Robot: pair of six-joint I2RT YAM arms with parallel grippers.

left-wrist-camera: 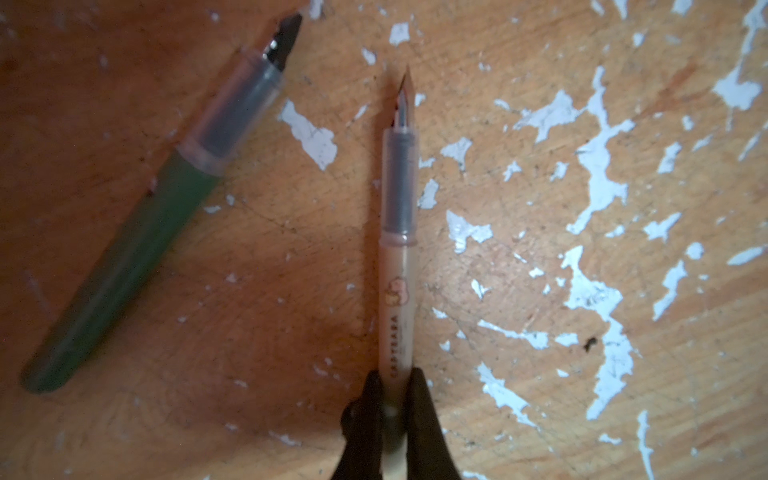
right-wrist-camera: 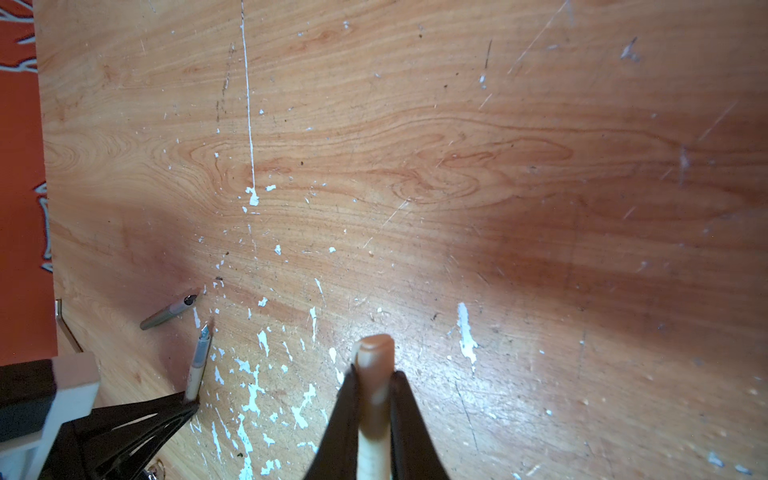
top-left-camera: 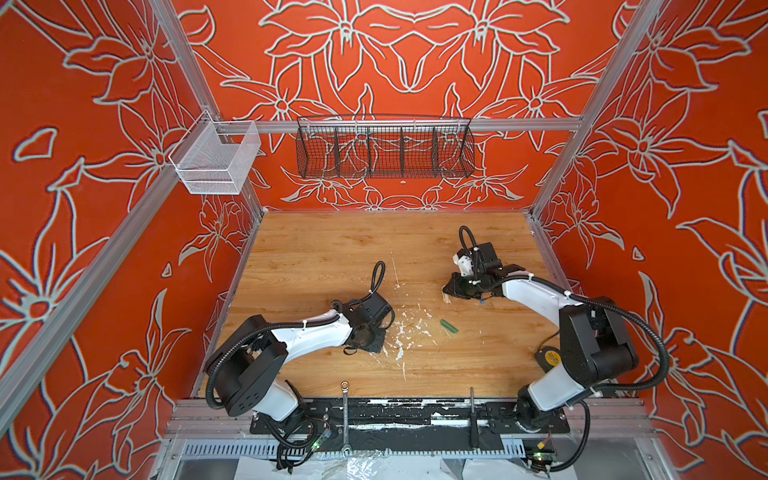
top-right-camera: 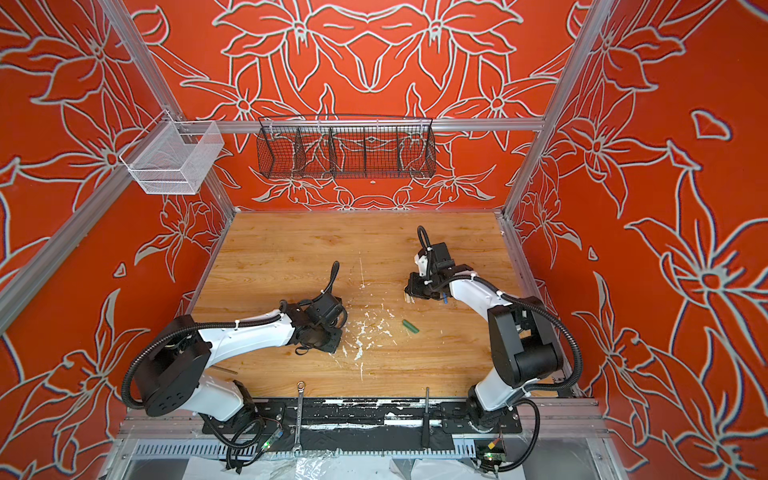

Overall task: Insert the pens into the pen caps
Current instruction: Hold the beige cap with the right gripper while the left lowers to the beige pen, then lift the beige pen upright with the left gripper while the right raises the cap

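Left hand (left-wrist-camera: 397, 380) is clamped on the back end of the tan pen (left-wrist-camera: 397, 257), with the green pen (left-wrist-camera: 137, 249) lying flat on the counter (top-left-camera: 332, 249) just beside it and apart; right hand (right-wrist-camera: 374, 372), right of centre in both top views, is clamped on the tan cap (right-wrist-camera: 376, 353). Green cap (top-left-camera: 449, 326) lies alone between the arms, below centre of a top view, with open wood on every side. Grained orange-brown wood carries chipped white paint flecks (left-wrist-camera: 598, 178), both pens have clear grips and dark nibs, and aluminium rails (top-left-camera: 542, 249) edge the counter.
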